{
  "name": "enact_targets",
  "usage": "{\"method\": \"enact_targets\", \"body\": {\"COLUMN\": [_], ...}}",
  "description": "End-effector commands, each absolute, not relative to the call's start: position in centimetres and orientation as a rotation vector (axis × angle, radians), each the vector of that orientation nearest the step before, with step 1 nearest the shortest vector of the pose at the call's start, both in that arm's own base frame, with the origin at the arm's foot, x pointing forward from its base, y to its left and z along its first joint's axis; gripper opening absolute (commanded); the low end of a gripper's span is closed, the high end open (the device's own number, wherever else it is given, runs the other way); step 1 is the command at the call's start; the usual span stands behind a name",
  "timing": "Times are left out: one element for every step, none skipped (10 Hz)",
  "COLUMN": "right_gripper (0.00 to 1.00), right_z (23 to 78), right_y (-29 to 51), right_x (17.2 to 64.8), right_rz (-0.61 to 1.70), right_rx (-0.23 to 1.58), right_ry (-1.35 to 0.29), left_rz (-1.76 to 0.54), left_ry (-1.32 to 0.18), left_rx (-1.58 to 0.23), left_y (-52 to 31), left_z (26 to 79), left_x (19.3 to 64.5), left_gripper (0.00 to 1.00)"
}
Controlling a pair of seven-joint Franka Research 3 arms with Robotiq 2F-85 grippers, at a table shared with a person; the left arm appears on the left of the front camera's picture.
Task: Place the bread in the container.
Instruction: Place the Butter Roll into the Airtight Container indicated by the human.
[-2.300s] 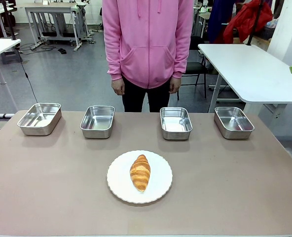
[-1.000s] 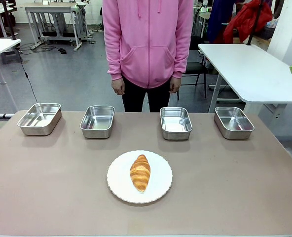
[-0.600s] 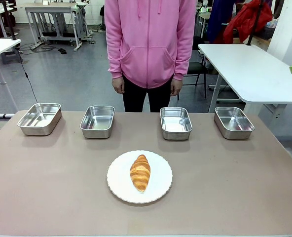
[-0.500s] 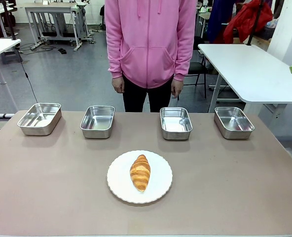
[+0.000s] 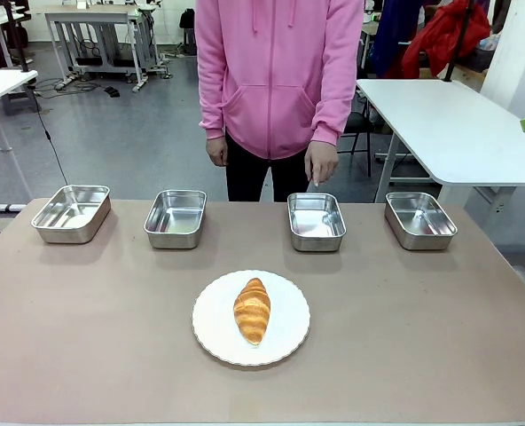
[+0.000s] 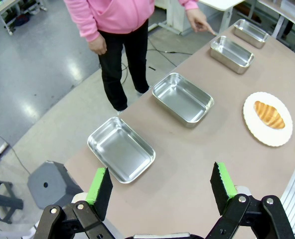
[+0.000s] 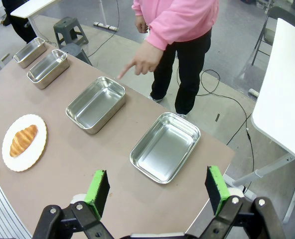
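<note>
The bread (image 5: 252, 311) lies on the white plate (image 5: 209, 334), near centre. A person's hand (image 5: 320, 164) points at the container (image 5: 317, 243), far, right of middle. The left gripper (image 6: 161, 181) and right gripper (image 7: 156, 185) gape wide, empty. It looks light, flaky and crushable (pinch gently across its thick middle).

Shows four small rectangular stainless-steel trays (image 5: 71, 211) (image 5: 176, 216) (image 5: 316, 219) (image 5: 419, 218), polished mirror-bright, smooth and reflective inside. Shows a golden-brown ridged croissant (image 5: 252, 310), crust flaky with a faint sheen; a round white scalloped plate (image 5: 289, 342), smooth and matt; a taupe tabletop (image 5: 422, 337), smooth, matt; a pink hoodie (image 5: 280, 71) of soft matt cloth.
</note>
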State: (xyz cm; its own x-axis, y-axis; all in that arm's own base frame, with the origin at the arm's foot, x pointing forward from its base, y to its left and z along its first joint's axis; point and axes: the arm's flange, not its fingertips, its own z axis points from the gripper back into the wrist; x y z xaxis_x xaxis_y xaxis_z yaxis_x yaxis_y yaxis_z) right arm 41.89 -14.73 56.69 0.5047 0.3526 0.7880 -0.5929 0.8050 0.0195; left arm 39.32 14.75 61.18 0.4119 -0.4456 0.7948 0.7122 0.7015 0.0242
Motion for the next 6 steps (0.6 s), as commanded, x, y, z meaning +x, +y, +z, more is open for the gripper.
{"method": "enact_targets", "body": {"right_gripper": [1.0, 1.0, 1.0, 1.0, 1.0, 1.0], "right_z": [56.64, 56.64, 56.64, 56.64, 56.64, 56.64], "right_y": [-14.87, -14.87, -14.87, -14.87, -14.87, -14.87], "right_x": [42.16, 42.16, 42.16, 42.16, 42.16, 42.16], "right_rz": [0.594, 0.594, 0.594, 0.594, 0.594, 0.594], "right_rx": [0.318, 0.318, 0.318, 0.318, 0.318, 0.318], "right_ry": [-0.896, -0.896, -0.896, -0.896, -0.896, -0.896], "left_rz": [-0.754, -0.754, -0.754, -0.754, -0.754, -0.754], "left_ry": [-0.885, -0.885, -0.885, -0.885, -0.885, -0.885], "left_rx": [-0.347, -0.347, -0.347, -0.347, -0.347, -0.347], "left_y": [14.64, 14.64, 14.64, 14.64, 14.64, 14.64], "left_z": [61.3, 61.3, 61.3, 61.3, 61.3, 61.3], "left_x": [39.22, 39.22, 39.22, 39.22, 39.22, 39.22], "left_gripper": [1.0, 1.0, 1.0, 1.0, 1.0, 1.0]}}
